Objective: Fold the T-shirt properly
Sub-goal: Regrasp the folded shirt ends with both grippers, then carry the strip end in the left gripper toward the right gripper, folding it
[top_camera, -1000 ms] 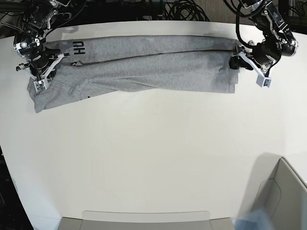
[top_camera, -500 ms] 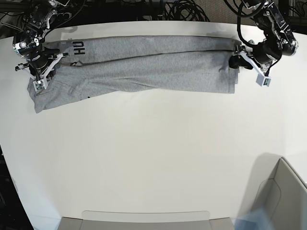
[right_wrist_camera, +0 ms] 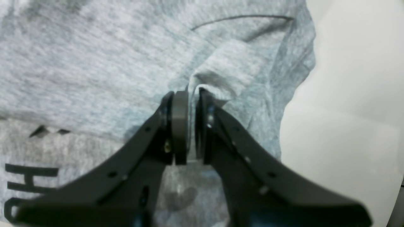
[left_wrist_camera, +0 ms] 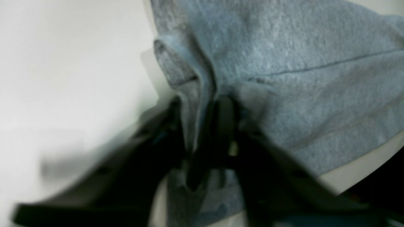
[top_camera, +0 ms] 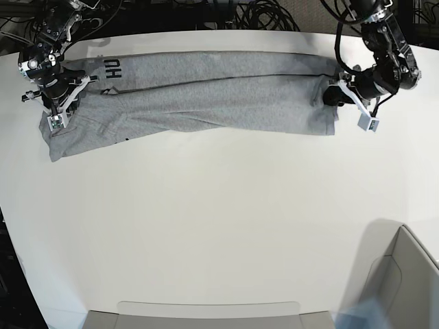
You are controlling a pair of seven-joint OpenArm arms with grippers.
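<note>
Grey heather cotton T-shirt [top_camera: 206, 96] lies as a long narrow band across the far side of the white table [top_camera: 219, 226], already folded lengthwise, navy lettering showing near the base view's left end. Soft, light, limp fabric; judged likely to sag and drag between two grips, layers can slip apart, so best held through all the layers at each short end, which is where both grippers sit. Right gripper [right_wrist_camera: 189, 104] at the lettering end: jaws nearly together, a thin ridge of cloth pinched between the pads, wrinkles radiating from the pinch. Left gripper [left_wrist_camera: 202, 126] at the opposite end, blurry wrist view, but a bunched fold of fabric runs down between the dark fingers [left_wrist_camera: 225, 119], so it reads as clamped on the shirt edge; how many layers are caught, can't tell. Right arm [top_camera: 51, 75] comes in from the far left corner, wrist angled down over the end of the band. Left arm [top_camera: 381, 65] reaches from the far right corner, wrist bent inward toward the shirt end. Pale bin corner [top_camera: 405, 274] at near right, well apart from the shirt. Cables [top_camera: 260, 14] behind the table edge. Next fold is likely end to end, judging by both ends being gripped.
</note>
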